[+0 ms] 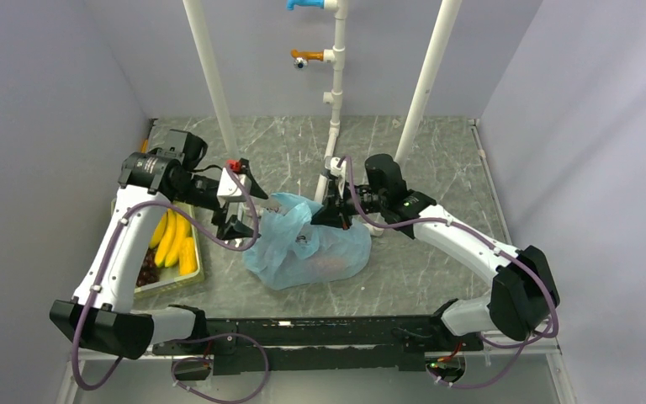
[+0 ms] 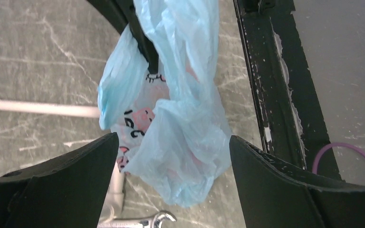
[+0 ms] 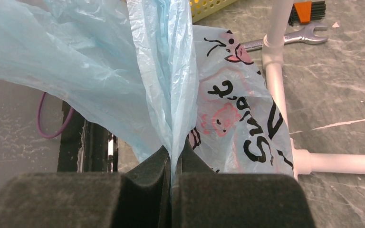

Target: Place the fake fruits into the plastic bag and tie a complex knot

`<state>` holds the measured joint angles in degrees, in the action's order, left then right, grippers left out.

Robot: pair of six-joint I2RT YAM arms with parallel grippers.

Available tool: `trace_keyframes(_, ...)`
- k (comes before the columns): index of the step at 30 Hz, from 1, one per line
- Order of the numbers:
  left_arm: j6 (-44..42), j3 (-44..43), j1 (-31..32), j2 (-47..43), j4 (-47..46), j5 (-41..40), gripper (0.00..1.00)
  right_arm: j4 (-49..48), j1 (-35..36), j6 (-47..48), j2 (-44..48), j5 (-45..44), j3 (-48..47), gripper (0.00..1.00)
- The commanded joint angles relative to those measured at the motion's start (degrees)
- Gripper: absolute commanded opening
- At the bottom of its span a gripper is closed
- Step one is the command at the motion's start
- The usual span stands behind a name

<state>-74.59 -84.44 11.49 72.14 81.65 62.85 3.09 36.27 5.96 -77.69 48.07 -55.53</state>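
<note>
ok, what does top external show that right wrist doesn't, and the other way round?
Top external only: both arms, the left gripper open beside the plastic bag, bananas and grapes in the yellow basket. Right wrist only: the right gripper seen close, shut on a fold of bag film, the bag's black lettering, and a wrench. Both: the bag, the white pipe frame, and part of the basket.

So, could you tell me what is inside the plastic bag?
An orange-red tint shows through the plastic bag, probably fruit; the crinkled film hides which and how many.
</note>
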Motion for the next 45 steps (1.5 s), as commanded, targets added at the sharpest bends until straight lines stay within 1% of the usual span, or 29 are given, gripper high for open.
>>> trace_keyframes(1, 5.17, 0.1, 3.5, -0.26, -5.64, 5.69, 0.91, -0.87, -0.5, 0.38, 0.18, 1.22, -1.56, 0.0)
trace_keyframes(4, 6.47, 0.07, 6.46, 1.16, -5.25, 7.37, 0.86, -1.34, -1.11, -1.12, -0.43, 0.19, -1.81, 0.0)
trace_keyframes(6, 7.1, 0.69, 7.49, 1.79, -5.7, 7.81, 0.85, -2.51, -2.16, -3.91, -0.85, -0.31, -1.76, 0.0)
trace_keyframes(7, 8.87, 1.34, 7.57, 1.67, -7.52, 7.85, 0.85, -3.55, -2.65, -5.08, -0.89, -0.15, -1.4, 0.0)
trace_keyframes(11, 19.04, 6.23, 7.85, -1.17, -21.71, 7.02, 0.91, -7.13, -2.97, -5.87, -0.34, 0.61, 0.03, 0.0)
trace_keyframes(13, 22.68, 8.13, 8.46, -2.27, -27.67, 6.33, 0.93, -7.83, -3.02, -7.18, -0.32, 1.08, 0.25, 0.0)
trace_keyframes(14, 23.19, 8.32, 8.9, -2.26, -28.82, 6.1, 0.93, -7.99, -3.01, -7.34, -0.41, 1.26, 0.25, 0.0)
trace_keyframes(16, 22.6, 7.89, 9.56, -1.36, -27.93, 6.49, 0.93, -8.01, -3.02, -7.2, -0.45, 1.69, 0.37, 0.0)
trace_keyframes(17, 21.93, 7.41, 9.74, -0.79, -27.05, 6.46, 0.98, -8.01, -3.05, -7.07, -0.42, 1.98, 0.48, 0.0)
trace_keyframes(18, 21.71, 7.07, 9.78, -0.36, -26.87, 6.27, 0.99, -7.94, -3.06, -6.85, -0.3, 2.16, 0.6, 0.0)
trace_keyframes(23, 22.84, 10.57, 9.74, -1.7, -31.16, 6.13, 0.99, -7.74, -3.06, -6.48, 0.0, 2.82, 0.89, 0.0)
trace_keyframes(25, 21.06, 10.03, 9.78, -1.42, -29.27, 7.24, 0.94, -7.34, -3.05, -6.48, -0.06, 3.05, 0.61, 0.0)
trace_keyframes(29, 8.78, 4.68, 7.96, 1.66, -13.16, 10.16, 0.84, -6.33, -3.07, -3.93, 0.11, 3.64, 0.29, 0.0)
trace_keyframes(31, 5.25, 2.46, 7.22, 3.26, -7.61, 11.22, 0.73, -6.49, -3.12, -3.85, 0.05, 3.84, 0.46, 0.0)
trace_keyframes(32, 4.28, 1.69, 7.09, 4.09, -6.19, 11.92, 0.63, -6.8, -3.12, -3.94, -0.04, 3.87, 0.57, 0.0)
trace_keyframes(34, 2.99, 0.35, 7.06, 5.44, -4.09, 13.03, 0.47, -7.01, -3.09, -4.23, -0.4, 3.75, 0.32, 0.0)
trace_keyframes(37, 1.74, -0.8, 7.63, 7.14, -1.82, 13.46, 0.28, -6.45, -3.1, -4.17, -0.69, 3.67, -0.28, 0.0)
trace_keyframes(40, 3.78, 0.03, 9.63, 7.43, -3.24, 9.94, 0.1, -5.37, -3.05, -3.58, -0.85, 3.87, -0.92, 0.0)
trace_keyframes(42, 10.74, 2.58, 10.79, 5.99, -9.44, 6.91, 0.01, -4.4, -3.14, -3.11, -0.95, 4.16, -1.13, 0.0)
trace_keyframes(43, 14.66, 4.33, 11.14, 4.9, -13.67, 5.18, 0.0, -3.79, -3.18, -2.77, -0.91, 4.44, -1.28, 0.01)
trace_keyframes(45, 22.06, 7.84, 12.02, 2.66, -23.12, 0.84, 0.0, -1.74, -3.19, -1.75, -0.92, 5.58, -1.69, 0.15)
